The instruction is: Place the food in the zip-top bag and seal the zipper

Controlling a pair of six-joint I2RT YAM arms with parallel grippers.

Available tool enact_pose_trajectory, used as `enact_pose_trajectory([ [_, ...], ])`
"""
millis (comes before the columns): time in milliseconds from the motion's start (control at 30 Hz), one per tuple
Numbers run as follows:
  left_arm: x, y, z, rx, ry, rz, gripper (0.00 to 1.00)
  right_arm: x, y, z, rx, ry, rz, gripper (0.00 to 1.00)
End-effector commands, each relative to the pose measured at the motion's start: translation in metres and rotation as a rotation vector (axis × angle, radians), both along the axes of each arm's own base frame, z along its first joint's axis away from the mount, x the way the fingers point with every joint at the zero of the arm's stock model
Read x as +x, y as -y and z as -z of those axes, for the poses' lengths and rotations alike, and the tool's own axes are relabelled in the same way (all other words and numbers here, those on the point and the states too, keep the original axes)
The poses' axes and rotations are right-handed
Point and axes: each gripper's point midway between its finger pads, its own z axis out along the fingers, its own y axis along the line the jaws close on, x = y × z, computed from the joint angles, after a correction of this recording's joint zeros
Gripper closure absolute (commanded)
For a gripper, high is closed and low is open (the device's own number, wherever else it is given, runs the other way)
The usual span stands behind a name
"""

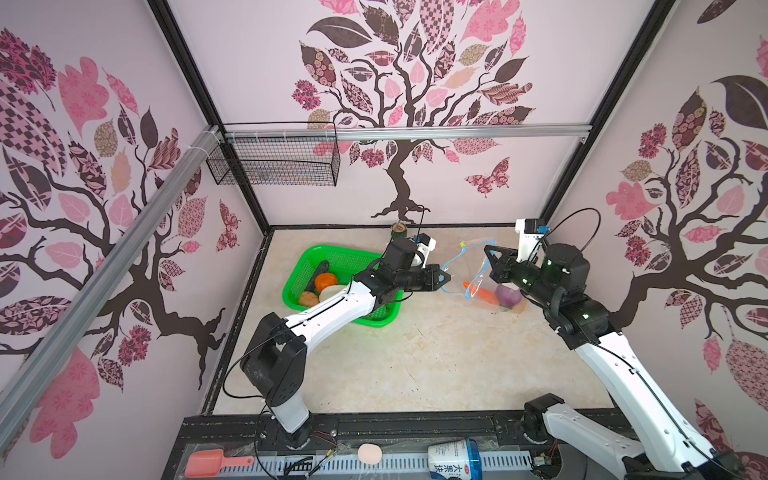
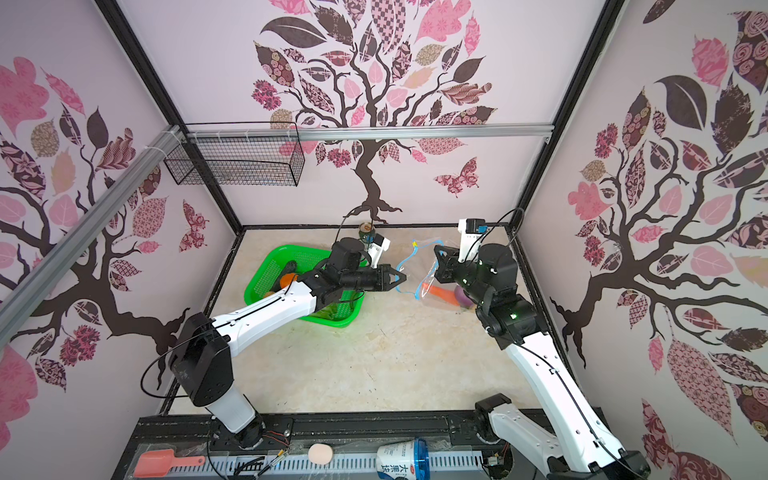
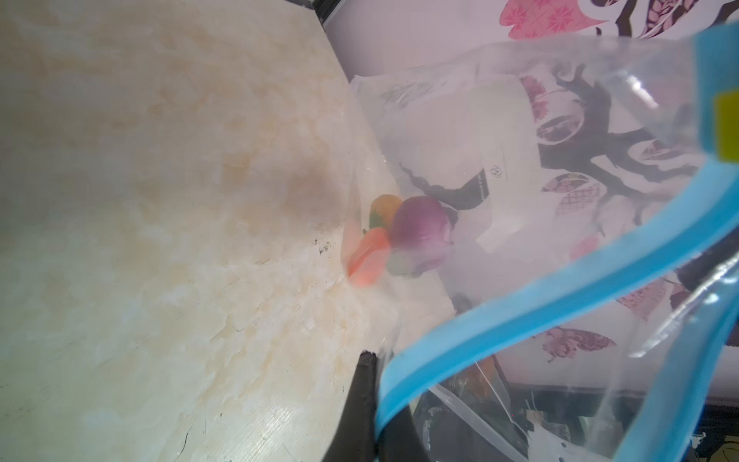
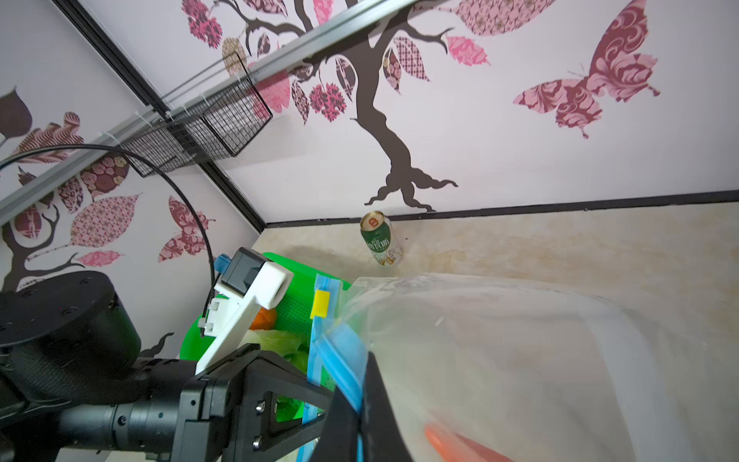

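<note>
green basket (image 1: pixel 345 258): far-left part of the counter (image 1: pixel 415 357), partly under the left arm.
food in basket: orange piece (image 1: pixel 325 281), tan potato (image 1: pixel 308 298), dark green piece (image 1: pixel 322 266), and white cabbage (image 1: pixel 329 293) mostly hidden by the arm. All well apart from both tools.
green can (image 4: pixel 382 240): upright at the counter's far edge, about mid-width.
left tool (image 1: pixel 444 277): closed, pinching the zipper (image 3: pixel 520 312) on the mouth's left side, just right of the basket.
yellow slider (image 4: pixel 320 303): at the zipper's far end, on the far side of the mouth, between the two tools.
zip-top bag (image 4: pixel 500 352): toward the counter's right edge. Bottom hangs above the counter, mouth is lifted and spread open between the tools.
food in bag: carrot (image 1: pixel 484 293) and purple onion (image 1: pixel 508 296) touching each other at the bag's bottom, below the right tool. A small orange-and-green piece (image 3: pixel 384 208) is tucked against them.
right tool (image 1: pixel 488 252): closed, zipper strip clamped between its fingers on the mouth's right side. Faces the left tool, apart from it.
</note>
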Motion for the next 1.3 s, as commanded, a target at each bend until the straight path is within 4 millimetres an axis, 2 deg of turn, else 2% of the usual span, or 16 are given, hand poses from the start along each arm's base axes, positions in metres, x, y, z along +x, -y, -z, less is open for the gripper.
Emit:
enact_pose_trajectory([
  [0,-0.004,-0.003,0.026,0.013,-0.058,-0.002,1.00,0.008,-0.011,0.027,-0.022,-0.059,-0.050,1.00],
  [167,0.002,-0.024,0.059,0.085,-0.121,-0.050,1.00,0.022,-0.028,0.074,-0.024,-0.190,-0.110,1.00],
  [200,0.002,-0.028,0.062,0.090,-0.128,-0.056,0.97,0.024,-0.031,0.082,-0.023,-0.211,-0.122,1.00],
  [333,0.006,-0.046,0.064,0.102,-0.129,-0.094,0.75,0.028,-0.037,0.092,-0.008,-0.242,-0.147,1.00],
  [400,0.010,-0.058,0.062,0.128,-0.114,-0.135,0.55,0.028,-0.039,0.093,-0.002,-0.240,-0.154,1.00],
  [500,0.016,-0.079,0.054,0.182,-0.060,-0.198,0.42,0.026,-0.040,0.093,0.003,-0.240,-0.162,1.00],
  [633,0.027,-0.111,0.040,0.250,0.015,-0.283,0.39,0.024,-0.040,0.092,0.008,-0.236,-0.168,1.00],
  [1033,0.093,-0.245,0.013,0.388,0.088,-0.562,0.37,0.019,-0.040,0.084,0.014,-0.216,-0.176,1.00],
  [1167,0.111,-0.294,0.013,0.497,0.067,-0.594,0.34,0.017,-0.040,0.081,0.017,-0.206,-0.177,1.00],
  [1267,0.125,-0.326,0.022,0.528,0.027,-0.622,0.34,0.017,-0.039,0.080,0.018,-0.202,-0.176,1.00],
])
